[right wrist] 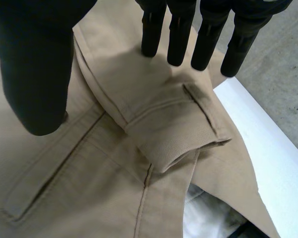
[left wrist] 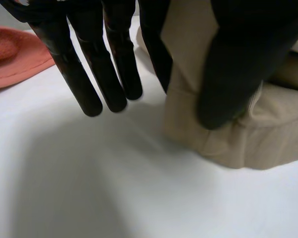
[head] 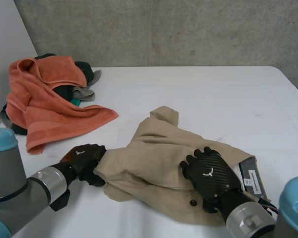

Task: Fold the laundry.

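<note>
Two black hands are on one beige garment (head: 154, 148), which lies crumpled on the white table (head: 198, 94), a little toward 6 o'clock from the table's middle in the head view.

The left hand (head: 84, 157) is at the garment's 8 o'clock edge. In its wrist view the thumb (left wrist: 228, 74) presses on a bunched fold of the cloth with one finger on the fold's far side, so the fold is pinched. The other fingers (left wrist: 84, 74) hang straight just beside it, tips near the table.

The right hand (head: 211, 174) lies palm down on the garment's 4 o'clock part. Its fingers (right wrist: 178, 34) are straight and slightly apart, the thumb (right wrist: 35, 69) spread wide, with nothing clamped. A turned-up cuff (right wrist: 174, 134) lies just past the fingertips and a pocket slit (right wrist: 49, 183) beside the thumb.

A dark flat thing (head: 252, 179) with a white label pokes out at the garment's 3 o'clock edge. At the table's 10 o'clock, an orange towel (head: 44, 99) drapes over dark clothes (head: 87, 72), apart from the garment.
</note>
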You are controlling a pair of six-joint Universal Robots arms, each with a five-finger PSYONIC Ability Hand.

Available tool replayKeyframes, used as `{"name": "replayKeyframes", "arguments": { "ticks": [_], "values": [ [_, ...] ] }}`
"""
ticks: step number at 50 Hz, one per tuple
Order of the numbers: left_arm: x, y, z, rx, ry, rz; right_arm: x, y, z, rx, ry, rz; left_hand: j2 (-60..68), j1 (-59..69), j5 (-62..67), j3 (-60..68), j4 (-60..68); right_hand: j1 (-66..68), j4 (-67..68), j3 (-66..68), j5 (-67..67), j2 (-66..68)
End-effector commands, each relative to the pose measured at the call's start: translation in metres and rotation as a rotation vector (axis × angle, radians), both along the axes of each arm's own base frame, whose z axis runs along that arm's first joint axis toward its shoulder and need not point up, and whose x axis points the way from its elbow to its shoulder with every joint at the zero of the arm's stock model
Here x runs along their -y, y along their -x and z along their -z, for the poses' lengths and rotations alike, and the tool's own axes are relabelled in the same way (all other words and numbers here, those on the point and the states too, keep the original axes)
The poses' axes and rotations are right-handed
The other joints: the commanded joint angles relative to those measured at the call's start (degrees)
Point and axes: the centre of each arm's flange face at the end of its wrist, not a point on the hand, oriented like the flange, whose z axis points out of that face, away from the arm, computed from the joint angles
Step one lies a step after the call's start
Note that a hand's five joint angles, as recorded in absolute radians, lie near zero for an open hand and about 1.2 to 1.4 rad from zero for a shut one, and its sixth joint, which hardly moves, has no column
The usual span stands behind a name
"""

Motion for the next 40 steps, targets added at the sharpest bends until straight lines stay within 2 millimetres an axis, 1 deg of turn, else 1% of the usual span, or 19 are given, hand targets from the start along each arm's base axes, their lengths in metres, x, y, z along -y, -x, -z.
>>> {"name": "replayKeyframes", "arguments": {
  "ticks": [1,2,3,5,8,9,10,11,12,13,17,20,24,27,31,35,37,39,40],
  "values": [
    [-0.005,0.016,-0.001,-0.002,0.017,0.053,0.030,-0.015,0.024,0.073,0.114,0.020,29.77,28.12,30.26,29.89,29.76,24.45,24.73,24.85,24.42,25.08],
    [-0.004,0.018,-0.001,-0.002,0.022,0.057,0.033,-0.017,0.026,0.079,0.125,0.021,29.77,28.12,30.26,29.89,29.76,33.85,34.12,34.25,33.82,34.47],
    [-0.003,0.020,-0.002,-0.003,0.030,0.063,0.042,-0.020,0.029,0.096,0.155,0.030,29.77,28.12,30.26,29.89,29.76,54.09,54.36,54.49,54.06,54.72],
    [0.001,0.026,-0.010,-0.011,0.066,0.074,0.048,-0.021,0.030,0.092,0.174,0.039,29.77,28.12,30.26,29.89,29.76,55.92,56.19,56.32,55.89,56.54],
    [0.010,0.029,-0.030,-0.023,0.146,0.059,0.061,-0.023,0.017,0.078,0.248,0.051,29.77,28.12,30.26,29.89,29.76,55.92,56.19,56.32,55.89,56.54],
    [0.013,0.029,-0.041,-0.030,0.180,0.049,0.067,-0.024,-0.002,0.087,0.315,0.056,29.77,28.12,30.26,29.89,29.76,55.92,56.19,56.32,55.89,56.54],
    [0.016,0.029,-0.067,-0.049,0.267,0.029,0.070,-0.024,-0.017,0.100,0.362,0.063,29.77,28.12,30.26,29.89,29.76,55.92,56.19,56.32,55.89,56.54],
    [0.017,0.029,-0.079,-0.057,0.307,0.020,0.073,-0.023,-0.030,0.112,0.396,0.070,29.77,28.12,30.26,29.89,29.76,55.92,56.19,56.32,55.89,56.54],
    [0.017,0.029,-0.091,-0.068,0.345,0.015,0.077,-0.018,-0.058,0.133,0.458,0.093,29.77,28.12,30.26,29.89,29.76,55.92,56.19,56.32,55.89,56.54],
    [0.015,0.028,-0.115,-0.093,0.420,0.004,0.080,-0.014,-0.071,0.138,0.480,0.107,29.77,28.12,30.26,29.89,29.76,55.92,56.19,56.32,55.89,56.54],
    [0.009,0.025,-0.169,-0.152,0.586,-0.006,0.090,0.000,-0.119,0.140,0.497,0.152,29.77,28.12,30.26,29.89,29.76,55.92,56.19,56.32,55.89,56.54],
    [0.001,0.023,-0.197,-0.175,0.665,-0.004,0.097,0.007,-0.147,0.113,0.460,0.168,29.77,28.12,30.26,29.89,29.76,55.92,56.19,56.32,55.89,56.54],
    [-0.001,0.021,-0.207,-0.160,0.674,-0.002,0.104,0.020,-0.176,0.081,0.398,0.201,29.77,28.12,30.26,29.89,29.76,55.92,56.19,56.32,55.89,56.54],
    [0.009,0.024,-0.191,-0.104,0.607,0.003,0.112,0.029,-0.188,0.060,0.347,0.219,29.77,28.12,30.26,29.89,29.76,55.92,56.19,56.32,55.89,56.54],
    [0.035,0.035,-0.154,0.021,0.547,0.041,0.139,0.025,-0.170,0.041,0.250,0.199,29.77,28.12,30.26,29.89,29.76,55.92,56.19,56.32,55.89,56.54],
    [0.063,0.057,-0.138,0.109,0.596,0.088,0.168,0.014,-0.154,0.067,0.207,0.193,29.77,28.12,30.26,29.89,29.76,55.92,56.19,56.32,55.89,56.54],
    [0.077,0.067,-0.141,0.118,0.648,0.083,0.189,0.006,-0.152,0.102,0.213,0.197,29.77,28.12,30.26,29.89,29.76,55.92,56.19,56.32,55.89,56.54],
    [0.100,0.083,-0.162,0.083,0.783,0.036,0.211,-0.001,-0.164,0.185,0.265,0.211,29.77,28.12,30.26,29.89,29.76,55.92,56.19,56.32,55.89,56.54],
    [0.113,0.090,-0.183,0.041,0.896,-0.011,0.220,-0.004,-0.172,0.233,0.299,0.221,29.77,28.12,30.26,29.89,29.76,55.92,56.19,56.32,55.89,56.54]
  ]
}}
